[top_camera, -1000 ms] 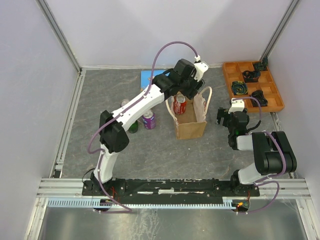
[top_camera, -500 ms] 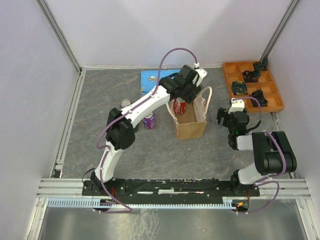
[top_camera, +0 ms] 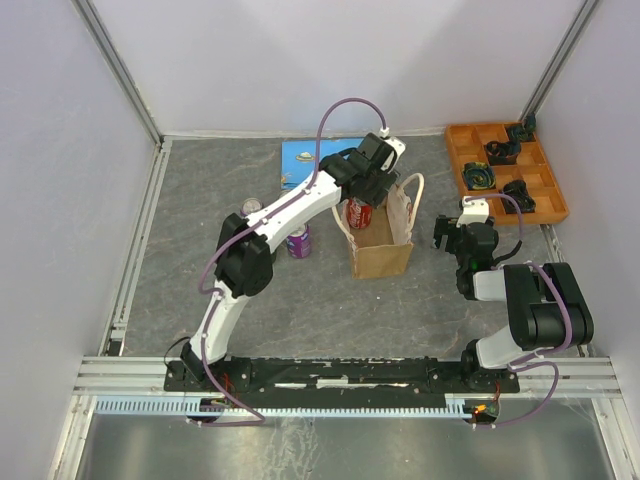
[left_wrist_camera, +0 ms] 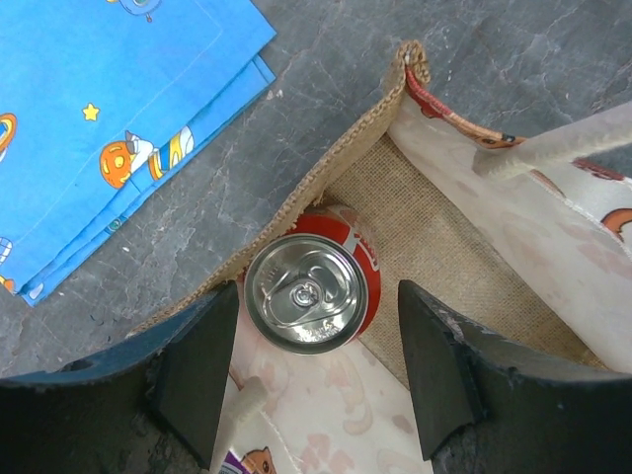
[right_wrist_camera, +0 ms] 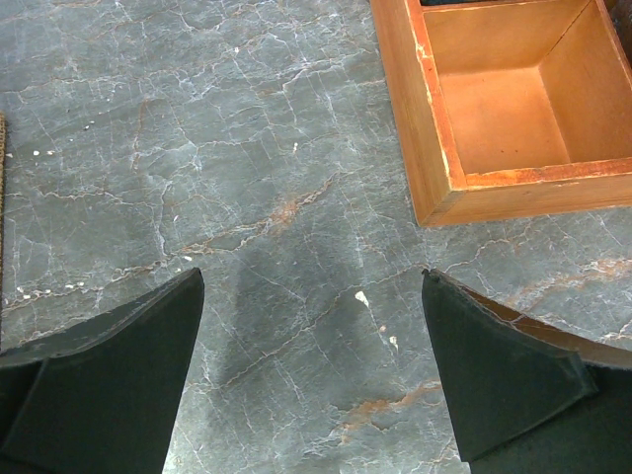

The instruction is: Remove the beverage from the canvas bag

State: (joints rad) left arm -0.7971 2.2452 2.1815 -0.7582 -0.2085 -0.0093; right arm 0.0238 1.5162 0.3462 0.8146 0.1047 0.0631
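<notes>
We log the left gripper (left_wrist_camera: 321,341) with its jaws apart, straddling the top of the red soda can (left_wrist_camera: 308,291). The can stands upright inside the canvas bag (top_camera: 382,255), tucked into one corner. The right gripper (right_wrist_camera: 311,365) hangs spread wide over the table, beside the orange tray (right_wrist_camera: 434,128).

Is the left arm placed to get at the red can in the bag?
Probably yes. The left gripper hangs over the red can, jaws open either side; the canvas bag gapes, though its wall hugs the can.
</notes>
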